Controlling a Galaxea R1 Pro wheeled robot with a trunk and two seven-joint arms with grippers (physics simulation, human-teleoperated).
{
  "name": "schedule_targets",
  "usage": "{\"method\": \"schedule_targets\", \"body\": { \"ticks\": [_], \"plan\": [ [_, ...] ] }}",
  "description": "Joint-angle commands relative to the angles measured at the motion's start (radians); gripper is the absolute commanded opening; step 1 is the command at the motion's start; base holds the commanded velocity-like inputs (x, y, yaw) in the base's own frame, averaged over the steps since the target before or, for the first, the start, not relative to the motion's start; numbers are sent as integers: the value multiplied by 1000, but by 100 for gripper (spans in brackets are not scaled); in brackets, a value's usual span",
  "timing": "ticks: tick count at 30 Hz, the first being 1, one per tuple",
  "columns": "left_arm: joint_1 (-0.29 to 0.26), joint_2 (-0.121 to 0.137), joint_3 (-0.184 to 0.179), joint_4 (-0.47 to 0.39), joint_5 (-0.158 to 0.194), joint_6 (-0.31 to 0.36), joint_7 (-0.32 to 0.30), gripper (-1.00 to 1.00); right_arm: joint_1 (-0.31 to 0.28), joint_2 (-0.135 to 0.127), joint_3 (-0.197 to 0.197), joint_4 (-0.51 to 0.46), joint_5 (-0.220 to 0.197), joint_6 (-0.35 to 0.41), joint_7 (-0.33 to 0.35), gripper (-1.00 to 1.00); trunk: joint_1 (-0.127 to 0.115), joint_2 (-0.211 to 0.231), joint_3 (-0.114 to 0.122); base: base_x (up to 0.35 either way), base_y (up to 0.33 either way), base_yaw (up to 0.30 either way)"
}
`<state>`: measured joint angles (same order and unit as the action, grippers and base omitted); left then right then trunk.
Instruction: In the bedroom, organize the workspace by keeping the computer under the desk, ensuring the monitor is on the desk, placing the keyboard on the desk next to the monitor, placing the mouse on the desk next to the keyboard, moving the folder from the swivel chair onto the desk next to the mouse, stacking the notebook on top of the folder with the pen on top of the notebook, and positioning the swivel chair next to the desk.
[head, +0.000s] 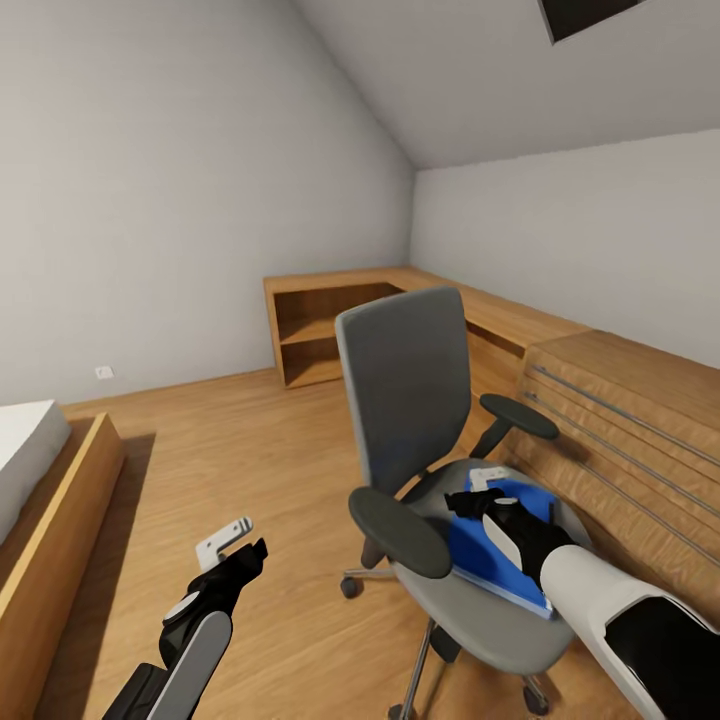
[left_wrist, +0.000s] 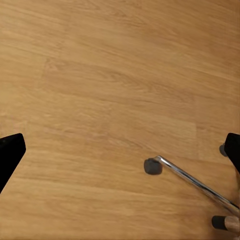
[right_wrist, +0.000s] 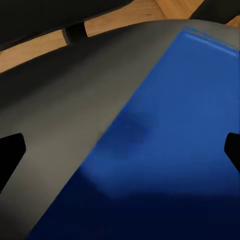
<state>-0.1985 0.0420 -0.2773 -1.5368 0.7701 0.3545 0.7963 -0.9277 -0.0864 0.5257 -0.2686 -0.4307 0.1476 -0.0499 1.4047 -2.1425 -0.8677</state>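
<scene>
The swivel chair (head: 405, 390) stands mid-room on the wood floor, its grey seat (right_wrist: 60, 115) facing me. On the seat lies the blue folder (head: 478, 555), flat, with white page edges at its near side. My right gripper (head: 478, 492) hovers just above the folder (right_wrist: 170, 125), open, fingers spread wide over it and nothing between them. Left of the chair, my left gripper (head: 240, 548) hangs open over bare floor; its wrist view looks down on a chrome leg (left_wrist: 195, 182) and castor (left_wrist: 151, 166) of the chair's base. The desk, computer, monitor, keyboard, mouse, notebook and pen are out of view.
A light wood dresser (head: 620, 430) with long handles stands close against the chair's right side. A low wooden shelf unit (head: 325, 335) runs along the back corner. A bed (head: 35, 480) with a wooden frame sits at the left. Open floor lies between bed and chair.
</scene>
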Motion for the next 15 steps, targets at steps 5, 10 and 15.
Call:
{"method": "schedule_targets", "body": {
  "ticks": [5, 10, 15],
  "plan": [
    [-1, 1, -2, 0, 6, 3, 7, 100, 0, -1, 8, -2, -8, 6, -5, 100, 19, -36, -17, 0, 0, 0],
    [-1, 1, -2, 1, 5, 3, 7, 100, 0, -1, 8, -3, -8, 6, -5, 100, 27, -50, -23, 0, 0, 0],
    [-1, 1, -3, 2, 6, 5, 7, 100, 0, -1, 8, -3, -8, 6, -5, 100, 27, -50, -23, 0, 0, 0]
  ]
}}
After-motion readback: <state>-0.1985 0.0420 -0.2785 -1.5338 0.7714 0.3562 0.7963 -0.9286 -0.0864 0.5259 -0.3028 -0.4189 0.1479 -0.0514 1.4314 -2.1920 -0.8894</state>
